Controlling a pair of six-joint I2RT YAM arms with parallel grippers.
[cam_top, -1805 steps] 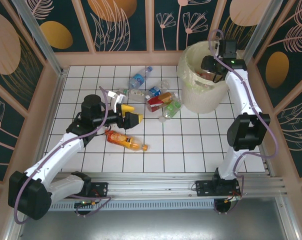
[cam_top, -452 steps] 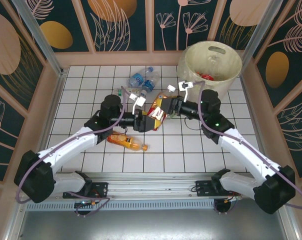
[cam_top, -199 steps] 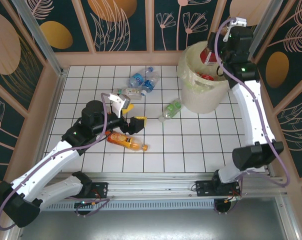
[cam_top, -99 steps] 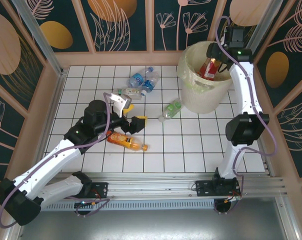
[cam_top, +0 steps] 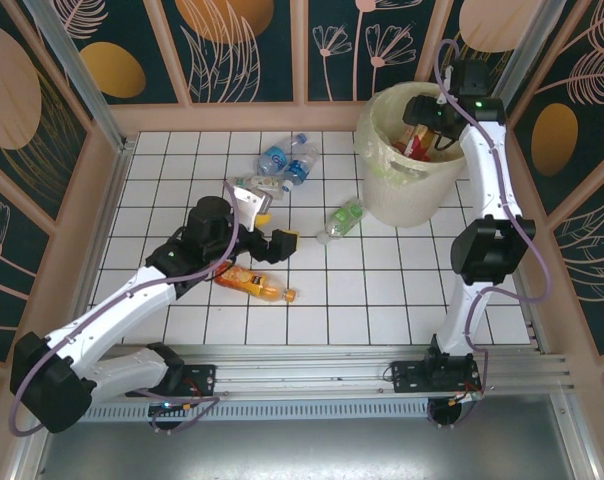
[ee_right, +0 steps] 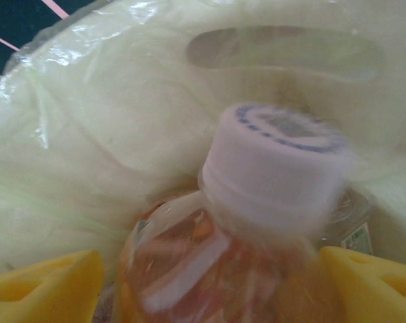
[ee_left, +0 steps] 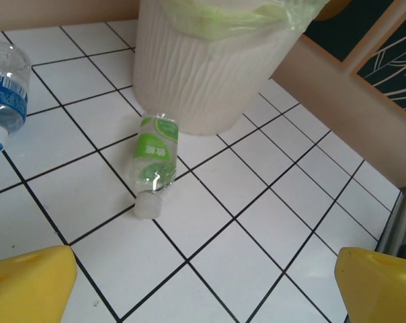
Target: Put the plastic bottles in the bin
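My right gripper (cam_top: pixel 429 118) hangs over the pale cream bin (cam_top: pixel 382 190), open. An orange-tinted bottle with a white cap (ee_right: pixel 257 222) is blurred between its spread yellow fingers (ee_right: pixel 48 286), above the lined bin wall (ee_right: pixel 122 101). My left gripper (cam_top: pixel 274 243) is open and empty high over the tiles. Ahead of it a clear green-label bottle (ee_left: pixel 154 161) lies on its side against the bin (ee_left: pixel 203 67); from above the green-label bottle (cam_top: pixel 344 218) is right of the gripper. An orange bottle (cam_top: pixel 250 281) lies just below the left gripper.
Two blue-label bottles (cam_top: pixel 282 157) and a small clear one (cam_top: pixel 257 183) lie at the back of the white tiled table. One blue-label bottle (ee_left: pixel 5 94) is at the left wrist view's edge. Wooden walls (cam_top: pixel 232 115) fence the table.
The right arm carried the orange-tinted bottle from the table's middle up over the bin, and its fingers have now spread. The left gripper shifted slightly right, towards the green-label bottle.
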